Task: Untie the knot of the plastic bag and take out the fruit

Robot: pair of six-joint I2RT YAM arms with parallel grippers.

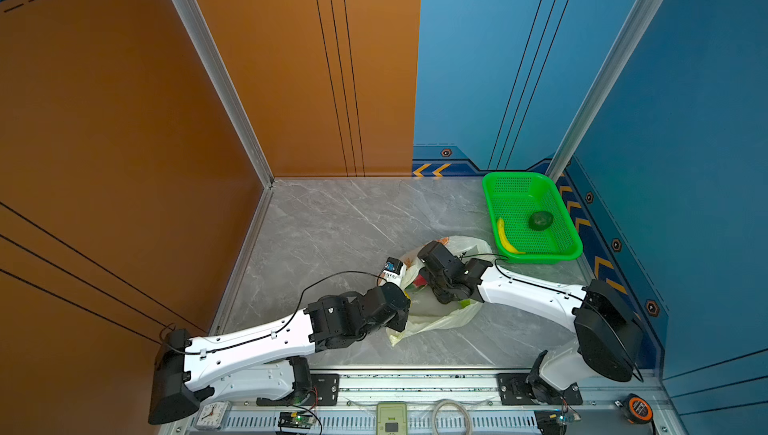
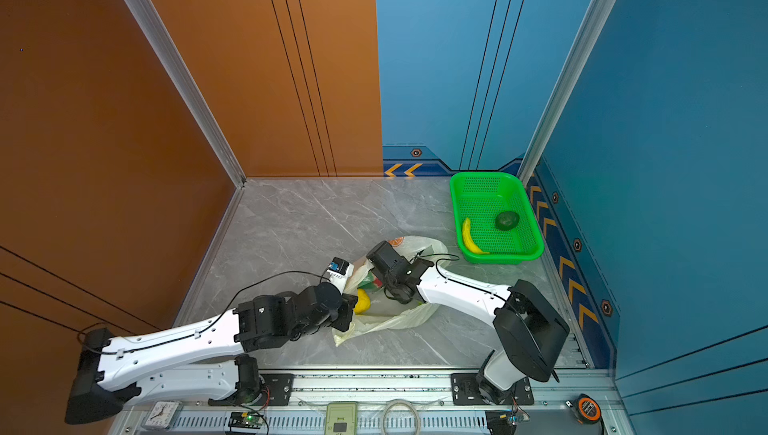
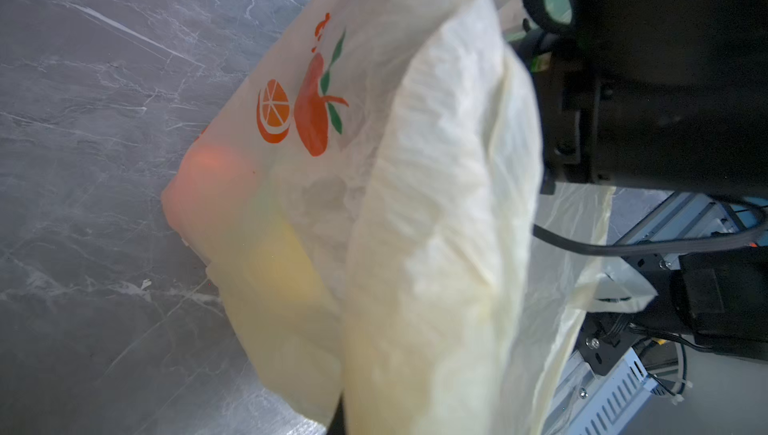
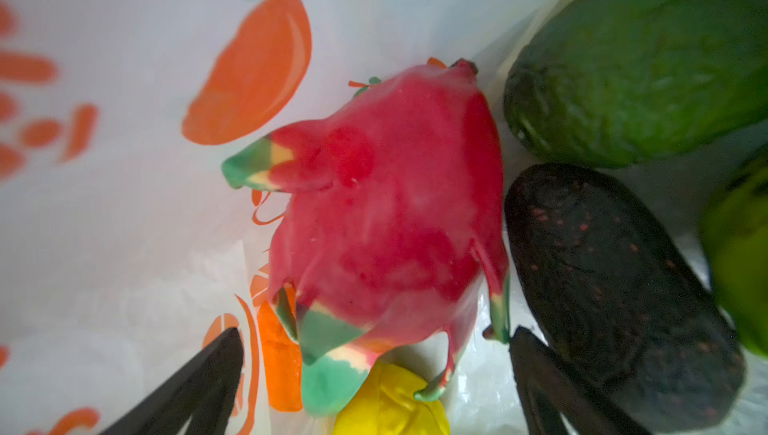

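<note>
The left gripper (image 2: 347, 314) is clenching the plastic bag's (image 1: 436, 320) left edge. The right gripper (image 4: 376, 333) is reaching inside, jaws spread either side of the dragon fruit (image 4: 386, 221). Farther back, a banana (image 1: 505, 237) and avocado (image 1: 540, 220) are lying in the basket (image 1: 569, 241).

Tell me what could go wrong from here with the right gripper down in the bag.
1. The open right gripper straddles the dragon fruit near its scaly end; closing there, it might squirt out.
2. One finger sits close beside the dark fruit, so that may get pinched or dragged along.
3. The left gripper appears shut on the bag rim; if the film slips, the mouth could sag onto the right gripper.
</note>
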